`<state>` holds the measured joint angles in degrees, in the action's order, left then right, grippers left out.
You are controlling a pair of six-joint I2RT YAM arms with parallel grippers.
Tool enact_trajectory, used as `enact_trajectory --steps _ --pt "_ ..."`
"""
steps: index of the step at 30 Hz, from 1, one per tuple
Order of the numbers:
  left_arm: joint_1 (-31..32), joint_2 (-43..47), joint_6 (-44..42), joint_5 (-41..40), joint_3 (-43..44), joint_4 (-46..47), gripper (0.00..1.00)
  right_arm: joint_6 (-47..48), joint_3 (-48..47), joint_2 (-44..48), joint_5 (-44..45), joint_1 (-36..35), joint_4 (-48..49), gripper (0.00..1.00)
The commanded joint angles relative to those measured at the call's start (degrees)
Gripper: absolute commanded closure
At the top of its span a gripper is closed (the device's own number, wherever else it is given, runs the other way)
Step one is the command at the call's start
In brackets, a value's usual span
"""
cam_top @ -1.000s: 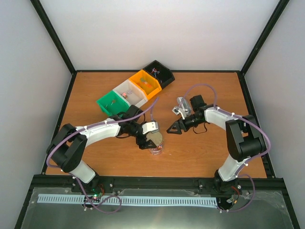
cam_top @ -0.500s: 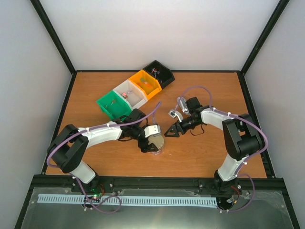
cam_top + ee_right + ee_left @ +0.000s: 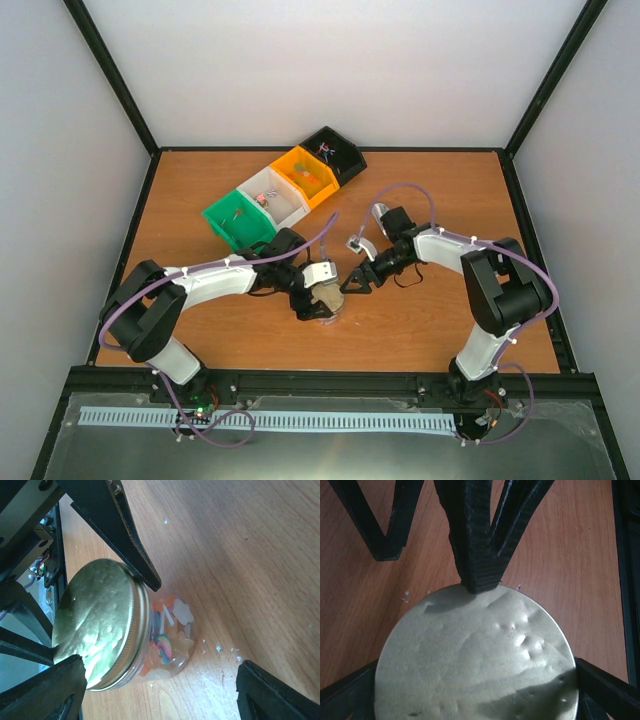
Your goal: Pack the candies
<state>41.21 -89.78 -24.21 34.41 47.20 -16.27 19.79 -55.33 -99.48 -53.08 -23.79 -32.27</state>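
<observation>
Gold lid [image 3: 97,625] sits on the clear jar [image 3: 172,645] mid-bench [image 3: 450,320], and up at 11 o'clock the green bin [image 3: 222,226], white bin [image 3: 285,208], orange bin [image 3: 322,192] and black bin [image 3: 350,165] line up.

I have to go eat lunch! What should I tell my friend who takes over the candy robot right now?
Left pincer: straddles the gold lid; gripping it or just beside it, cannot tell.
Right pincer: open, low beside the jar, holding nothing.
Things: the jar stands mid-table with the lid on and candies inside. A few more candies lie in the row of bins at the back.
Done: candies in the jar, lid on top.
Left: probably check that the lid is tight, and decide whether the candies in the bins still need packing.
</observation>
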Motion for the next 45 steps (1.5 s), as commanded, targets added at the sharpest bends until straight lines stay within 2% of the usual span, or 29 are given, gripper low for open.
enact_trajectory --steps 1,8,14,17,21,26,29,36,41,45 --pt "0.62 0.04 -0.95 0.7 0.77 -1.03 0.03 1.29 -0.23 -0.92 0.69 -1.2 0.39 0.19" --pt "0.6 0.32 -1.91 -0.42 3.78 -6.37 0.0 1.93 -0.66 -1.62 0.74 -1.78 -0.51 0.2" --pt "0.62 5.56 -3.0 -1.81 4.17 -8.9 0.0 2.3 -0.91 -1.81 0.7 -2.21 -1.0 0.2" --pt "0.49 6.8 -4.26 -1.84 6.95 -14.1 0.0 2.52 -0.84 -1.61 0.63 -2.48 -1.1 0.2" --pt "0.49 6.85 -4.6 -0.04 10.27 -17.87 0.1 2.71 -0.99 -1.78 0.69 -2.81 -1.26 0.2" --pt "0.53 6.41 -4.25 -0.01 10.37 -17.19 0.36 3.13 -0.96 -1.84 1.13 -3.34 -1.76 0.2" --pt "0.61 5.84 -4.85 -0.52 9.38 -16.75 0.45 3.39 -0.9 -1.86 1.4 -3.52 -2.13 0.2" --pt "2.31 5.22 -6.6 -2.64 6.86 -15.95 0.48 4.03 -0.7 -1.94 2.02 -3.97 -2.87 0.2" --pt "5.06 5.67 -7.53 -7.54 4.51 -14.01 0.49 4.03 -1.4 -3.0 2.4 -4.36 -3.37 0.2" --pt "8.59 4.86 -9.58 -14.74 2.36 -13.78 0.52 4.22 -1.33 -3.56 3.18 -5.17 -3.97 0.2"
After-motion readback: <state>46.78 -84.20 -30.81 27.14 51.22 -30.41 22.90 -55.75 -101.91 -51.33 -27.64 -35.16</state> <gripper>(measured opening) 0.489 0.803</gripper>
